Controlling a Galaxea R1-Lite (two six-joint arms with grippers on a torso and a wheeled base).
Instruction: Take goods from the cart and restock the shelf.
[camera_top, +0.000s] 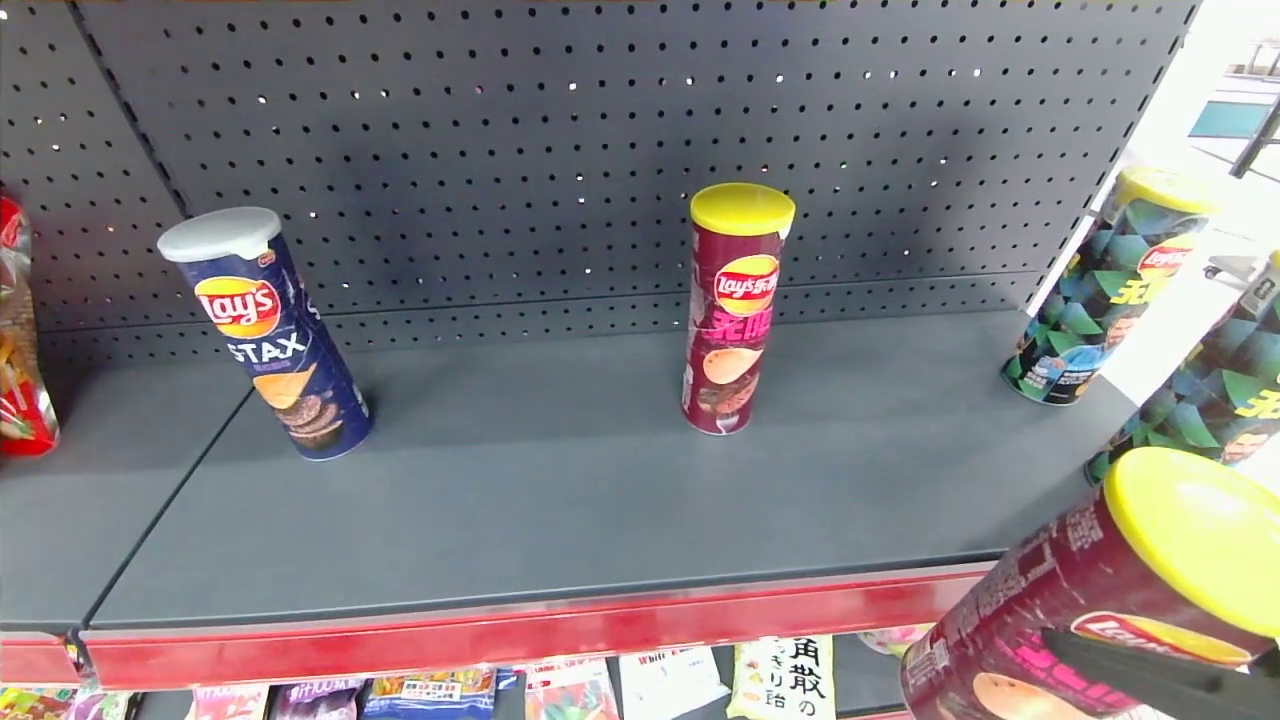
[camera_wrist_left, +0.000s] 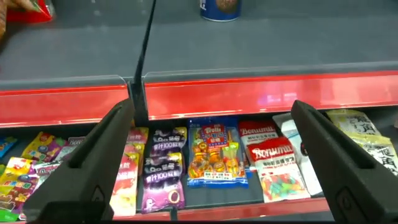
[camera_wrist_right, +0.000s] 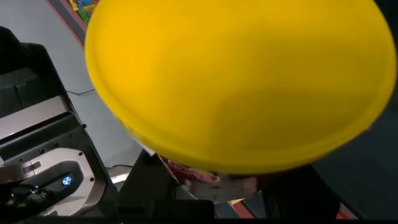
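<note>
A maroon chip can with a yellow lid (camera_top: 1090, 590) hangs tilted at the lower right, in front of the shelf's red front edge (camera_top: 520, 630). My right gripper (camera_top: 1140, 665) is shut on it. From the right wrist, that can's yellow lid (camera_wrist_right: 239, 81) sits close to the camera, with dark fingers (camera_wrist_right: 149, 190) below it. A matching maroon can (camera_top: 735, 310) stands upright mid-shelf. A blue chip can (camera_top: 268, 335) stands at the left. My left gripper (camera_wrist_left: 211, 165) is open with nothing between its fingers, below and in front of the shelf edge (camera_wrist_left: 261, 93).
Two teal-patterned cans (camera_top: 1105, 290) (camera_top: 1205, 400) stand at the shelf's right end. A red snack bag (camera_top: 20, 340) sits at the far left. The grey shelf board (camera_top: 560, 480) has free room between the cans. Candy bags (camera_wrist_left: 214, 155) fill the lower shelf.
</note>
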